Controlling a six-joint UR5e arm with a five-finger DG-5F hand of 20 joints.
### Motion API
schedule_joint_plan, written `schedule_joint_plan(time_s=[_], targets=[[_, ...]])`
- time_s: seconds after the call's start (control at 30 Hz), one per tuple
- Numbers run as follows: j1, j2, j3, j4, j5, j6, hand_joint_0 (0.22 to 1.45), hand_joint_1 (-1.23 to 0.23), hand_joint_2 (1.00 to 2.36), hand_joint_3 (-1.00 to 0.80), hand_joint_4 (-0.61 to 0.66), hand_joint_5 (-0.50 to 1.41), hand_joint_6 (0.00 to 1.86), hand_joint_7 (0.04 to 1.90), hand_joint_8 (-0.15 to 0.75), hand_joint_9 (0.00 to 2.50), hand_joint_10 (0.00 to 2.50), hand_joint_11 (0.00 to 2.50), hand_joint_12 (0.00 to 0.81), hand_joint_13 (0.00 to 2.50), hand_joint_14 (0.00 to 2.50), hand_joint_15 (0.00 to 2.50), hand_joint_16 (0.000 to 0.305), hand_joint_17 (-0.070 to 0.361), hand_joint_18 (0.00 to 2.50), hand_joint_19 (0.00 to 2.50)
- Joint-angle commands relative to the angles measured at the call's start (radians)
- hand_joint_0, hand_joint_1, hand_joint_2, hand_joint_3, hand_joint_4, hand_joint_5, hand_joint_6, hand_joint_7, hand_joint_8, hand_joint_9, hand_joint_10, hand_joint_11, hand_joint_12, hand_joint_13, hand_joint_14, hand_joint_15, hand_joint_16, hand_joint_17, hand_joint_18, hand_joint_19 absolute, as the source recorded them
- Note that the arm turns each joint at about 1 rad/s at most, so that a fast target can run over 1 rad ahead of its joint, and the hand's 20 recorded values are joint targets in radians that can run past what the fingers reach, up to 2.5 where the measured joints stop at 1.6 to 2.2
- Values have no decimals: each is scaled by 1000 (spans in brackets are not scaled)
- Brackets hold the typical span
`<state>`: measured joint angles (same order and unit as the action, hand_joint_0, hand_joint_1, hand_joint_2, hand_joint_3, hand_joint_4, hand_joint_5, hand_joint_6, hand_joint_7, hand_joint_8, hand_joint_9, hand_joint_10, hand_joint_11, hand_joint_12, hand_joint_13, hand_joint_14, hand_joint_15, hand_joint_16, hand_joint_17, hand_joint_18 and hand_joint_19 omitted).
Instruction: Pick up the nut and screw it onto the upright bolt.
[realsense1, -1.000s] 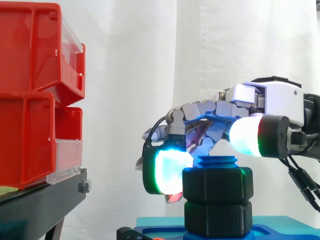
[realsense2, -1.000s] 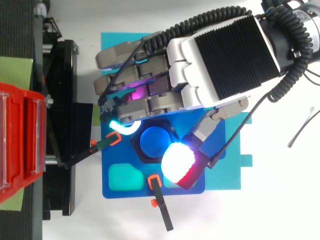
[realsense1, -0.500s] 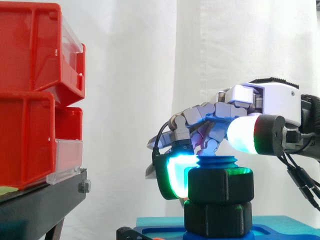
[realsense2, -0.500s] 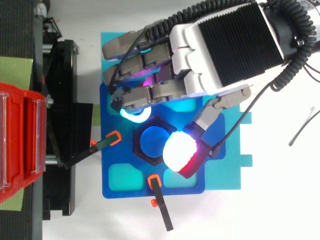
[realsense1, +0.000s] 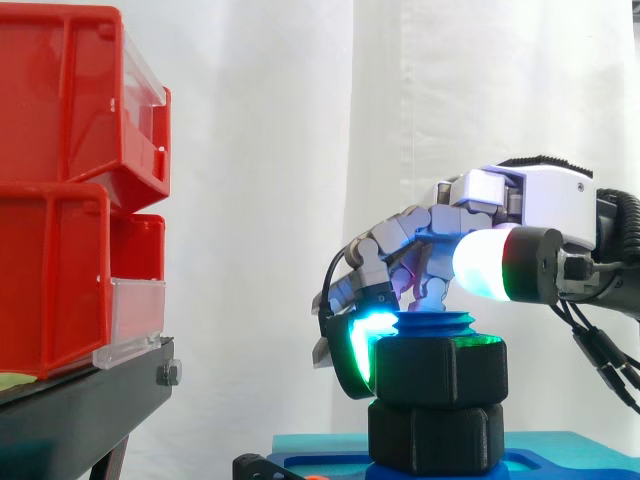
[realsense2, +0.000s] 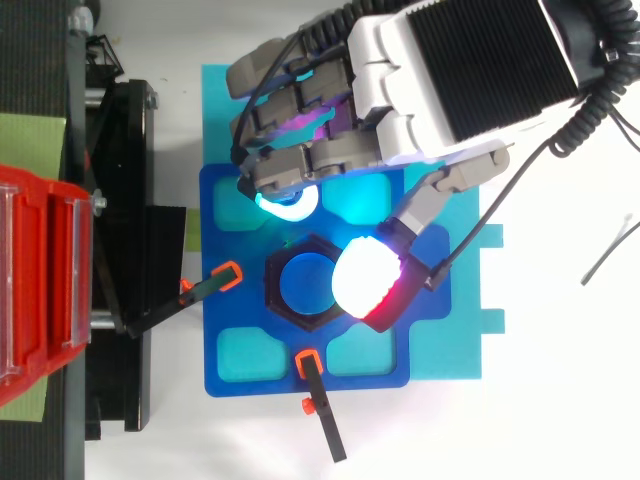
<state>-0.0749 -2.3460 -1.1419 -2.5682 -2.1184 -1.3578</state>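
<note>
- My hand (realsense1: 525, 212) hangs just over the black nut (realsense1: 440, 372); I cannot tell whether it grips it
- The nut sits on the upright blue bolt (realsense1: 436, 325), off to the side of my palm

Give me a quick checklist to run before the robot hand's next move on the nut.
1. Nut on the bolt: ok, the blue bolt tip shows above it.
2. Nut level: ok in the side view.
3. Robot hand gripping the nut: not ok. Its fingers are curled, but the thumb pad rides above the nut and the cyan finger pad stands apart from it in the top view.
4. Nut down on the black hex block below: looks touching; tightness cannot tell.
5. Orange-tipped clamps apart from the robot hand: ok.
</note>
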Motion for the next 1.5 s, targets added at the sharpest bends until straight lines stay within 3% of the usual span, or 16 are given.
schedule_joint_plan(time_s=[0.0, 0.27, 0.4, 0.6, 0.77, 1.03, 1.13, 1.47], targets=[[-3, 1, 14, 0, -11, 0, 542, -179, 1000, -500, 152, 62, 504, 1406, 261, 1348, 0, 3, 198, 841, 0, 0, 21, 48, 607, 140], [-3, 1, 57, -6, -18, 0, 537, -152, 1000, -500, 205, -16, 505, 1139, 246, 1143, 0, 0, 220, 729, 0, 0, 24, 53, 499, 100], [3, 1, 59, 2, -15, 0, 533, -152, 1000, -500, 255, -50, 504, 935, 231, 1032, 0, 0, 230, 661, 0, 0, 26, 58, 440, 90], [14, 1, 57, 19, -3, -3, 528, -147, 1000, -500, 236, -70, 503, 809, 226, 966, 0, 0, 236, 620, 0, 0, 28, 62, 399, 87], [27, -1, 57, 11, 17, -4, 527, -144, 1000, -500, 231, -72, 503, 782, 224, 957, 0, 0, 236, 603, 0, 0, 28, 64, 385, 93], [49, -4, 11, 29, 40, -9, 522, -130, 1000, -500, 226, -84, 502, 728, 211, 887, 0, 0, 251, 555, 0, 0, 30, 67, 329, 73], [53, -4, -12, 54, 54, -6, 520, -122, 1000, -500, 235, -80, 503, 755, 216, 876, 0, 0, 256, 541, 0, 0, 30, 68, 320, 71], [60, -4, -13, 39, 55, -9, 521, -120, 1000, -500, 267, -55, 504, 941, 236, 880, 0, 0, 262, 546, 0, 0, 31, 69, 321, 86]])
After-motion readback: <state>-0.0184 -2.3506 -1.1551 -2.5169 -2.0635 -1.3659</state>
